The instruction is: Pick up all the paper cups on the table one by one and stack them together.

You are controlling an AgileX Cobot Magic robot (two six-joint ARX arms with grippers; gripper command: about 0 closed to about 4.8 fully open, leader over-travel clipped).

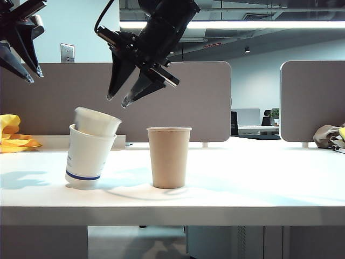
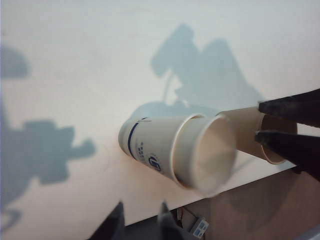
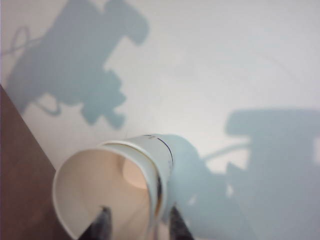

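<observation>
At the far left of the exterior view the left gripper point(image 1: 24, 67) hangs high above the table point(image 1: 259, 189), well left of the brown cup point(image 1: 169, 157) and holding nothing; its jaws stand partly apart. A yellow cloth point(image 1: 11, 135) lies at the back of the table, left of that cup.

Next comes the white cup with a blue band point(image 1: 88, 156), standing on the table a little left of the brown cup and leaning slightly. A second white cup point(image 1: 98, 121) sits tilted in its mouth, only partly in, its image blurred.

Above these two, up and left of the brown cup, is the right gripper point(image 1: 118, 99), pointing down with its jaws spread and gripping nothing. In the right wrist view its fingertips point(image 3: 102, 220) frame the rim of the upper cup point(image 3: 95, 195) without closing on it.

The brown cup stands upright near the middle of the table, apart from the white pair.
</observation>
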